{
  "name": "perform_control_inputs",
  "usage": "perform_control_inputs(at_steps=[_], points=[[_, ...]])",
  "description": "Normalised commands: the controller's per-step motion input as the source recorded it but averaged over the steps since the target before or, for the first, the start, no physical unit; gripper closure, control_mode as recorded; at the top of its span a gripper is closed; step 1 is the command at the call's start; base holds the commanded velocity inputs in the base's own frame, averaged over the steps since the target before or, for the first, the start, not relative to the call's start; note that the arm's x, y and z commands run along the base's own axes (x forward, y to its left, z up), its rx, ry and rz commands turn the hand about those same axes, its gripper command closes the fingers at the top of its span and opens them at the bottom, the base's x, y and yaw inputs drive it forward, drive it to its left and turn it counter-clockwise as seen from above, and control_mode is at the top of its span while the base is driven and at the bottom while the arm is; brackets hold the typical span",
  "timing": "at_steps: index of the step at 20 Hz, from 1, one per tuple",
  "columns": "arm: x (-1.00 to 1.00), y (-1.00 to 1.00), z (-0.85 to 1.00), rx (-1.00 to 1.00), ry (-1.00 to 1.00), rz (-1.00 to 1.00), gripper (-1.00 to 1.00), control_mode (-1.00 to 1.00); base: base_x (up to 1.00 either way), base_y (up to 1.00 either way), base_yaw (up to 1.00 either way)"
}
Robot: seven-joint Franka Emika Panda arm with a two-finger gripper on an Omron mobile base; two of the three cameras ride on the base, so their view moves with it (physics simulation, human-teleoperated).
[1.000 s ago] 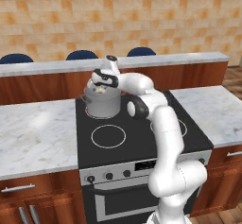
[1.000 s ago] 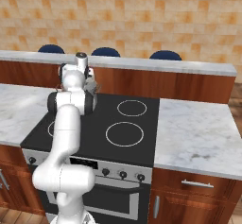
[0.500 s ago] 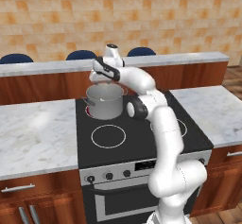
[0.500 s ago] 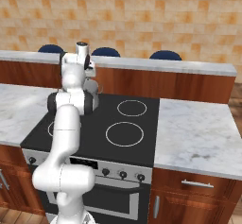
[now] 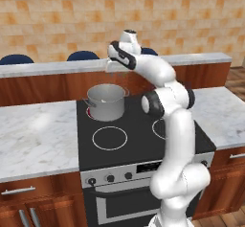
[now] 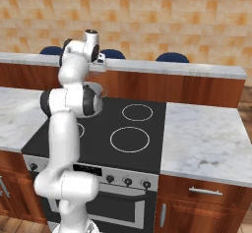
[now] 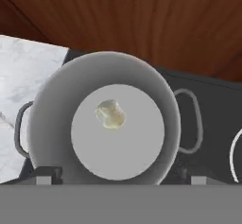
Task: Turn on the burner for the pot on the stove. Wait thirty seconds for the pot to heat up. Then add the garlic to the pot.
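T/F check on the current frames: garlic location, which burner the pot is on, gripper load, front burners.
1. The garlic lies on the floor of the pot. True.
2. The pot sits on the front left burner. False: it stands on the rear left burner, which shows a red glow at the pot's base.
3. The gripper grips the garlic. False: the fingertips are spread wide with nothing between them, and the garlic lies loose below them in the pot.
4. The gripper is above the pot, looking straight down into it. True.
5. A pan stands on the front left ring of the stove. False: that ring is bare black glass.
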Motion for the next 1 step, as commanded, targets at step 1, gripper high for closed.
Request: perform_control_inputs(at_steps=[1], points=[[-1.00,-0.53,-0.26,0.06,-0.20,-0.05,-1.00,-1.00,0.00,0.00,0.00]])
